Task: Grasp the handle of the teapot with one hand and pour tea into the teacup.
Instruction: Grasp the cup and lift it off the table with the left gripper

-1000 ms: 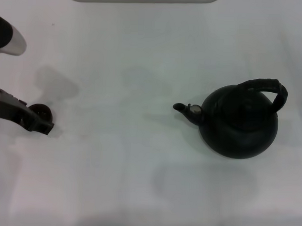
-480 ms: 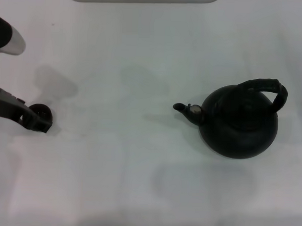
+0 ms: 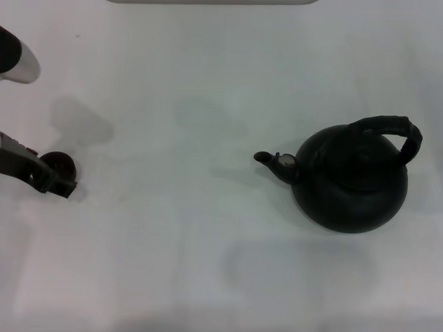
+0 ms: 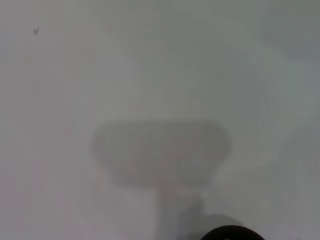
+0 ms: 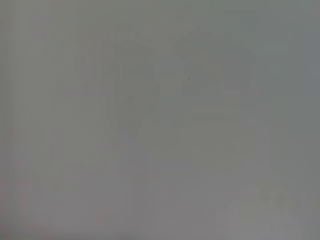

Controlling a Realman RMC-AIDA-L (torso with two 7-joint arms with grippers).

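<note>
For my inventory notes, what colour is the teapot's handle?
Black, matching the teapot; the handle shows best in the head view.

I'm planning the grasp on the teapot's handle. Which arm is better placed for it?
Probably the right. The teapot and its handle stand on the robot's right side, while the left gripper is far off at the left edge beside the teacup. The right arm isn't in view, so that's a judgement.

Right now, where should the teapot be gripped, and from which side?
Probably the handle, the arched loop standing over the teapot. Come from above, fingers closing across the arch's crown; the round body offers no hold. The spout points at the teacup, so no turning seems needed.
</note>
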